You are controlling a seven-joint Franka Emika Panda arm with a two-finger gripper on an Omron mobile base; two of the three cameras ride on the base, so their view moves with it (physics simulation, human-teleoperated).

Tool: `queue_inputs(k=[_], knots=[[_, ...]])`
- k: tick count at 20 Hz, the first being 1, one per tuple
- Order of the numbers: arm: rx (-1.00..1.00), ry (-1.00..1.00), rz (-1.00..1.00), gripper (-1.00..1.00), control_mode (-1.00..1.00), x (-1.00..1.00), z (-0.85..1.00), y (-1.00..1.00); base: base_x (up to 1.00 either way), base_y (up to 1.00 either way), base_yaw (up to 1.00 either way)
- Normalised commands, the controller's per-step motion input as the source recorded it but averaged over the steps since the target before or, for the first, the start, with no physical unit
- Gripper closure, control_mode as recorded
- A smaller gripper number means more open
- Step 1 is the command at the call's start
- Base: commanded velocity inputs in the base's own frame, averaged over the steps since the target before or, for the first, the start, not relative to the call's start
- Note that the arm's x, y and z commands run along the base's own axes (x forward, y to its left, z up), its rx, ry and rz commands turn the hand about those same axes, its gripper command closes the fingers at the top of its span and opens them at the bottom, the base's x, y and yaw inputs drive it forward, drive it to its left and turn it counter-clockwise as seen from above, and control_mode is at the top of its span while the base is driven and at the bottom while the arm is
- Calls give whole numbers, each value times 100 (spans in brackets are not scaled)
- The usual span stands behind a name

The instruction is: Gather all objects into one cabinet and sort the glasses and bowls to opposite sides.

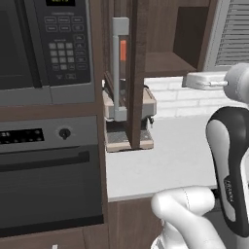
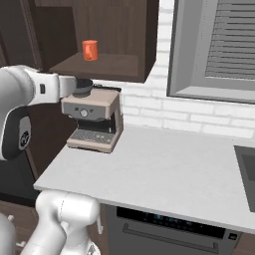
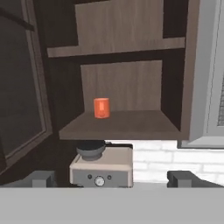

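Observation:
One of the glasses, a bright orange mug [image 3: 101, 107], stands upright on the lower shelf of the open dark-brown cabinet [image 3: 131, 124], towards its left. That mug [image 2: 90, 50] is alone on the shelf in the right base view, and a strip of it [image 1: 123, 50] shows past the edge-on cabinet door [image 1: 136, 73]. My gripper [image 3: 113, 179] is open, its fingertips [image 3: 41, 178] wide apart with nothing between them. It hangs well back from the cabinet, above lower-shelf height. The hand [image 1: 204, 80] points at the cabinet. The bowls are out of view.
A beige coffee machine [image 2: 94, 119] with a dark round top stands on the grey counter [image 2: 164, 169] under the cabinet. A microwave [image 1: 44, 44] and a wall oven [image 1: 48, 170] fill the left. A shuttered window [image 2: 219, 45] is to the right.

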Motion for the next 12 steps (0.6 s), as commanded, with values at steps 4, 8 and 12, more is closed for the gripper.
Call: queue_inputs(k=[4, 8, 12], knots=[[3, 0, 0, -100, -100, 88, 27, 5, 0, 0, 0], [-6, 3, 5, -100, -100, 44, 6, 47, 0, 0, 0], [-8, 7, 8, -100, -100, 71, 1, 30, 0, 0, 0]])
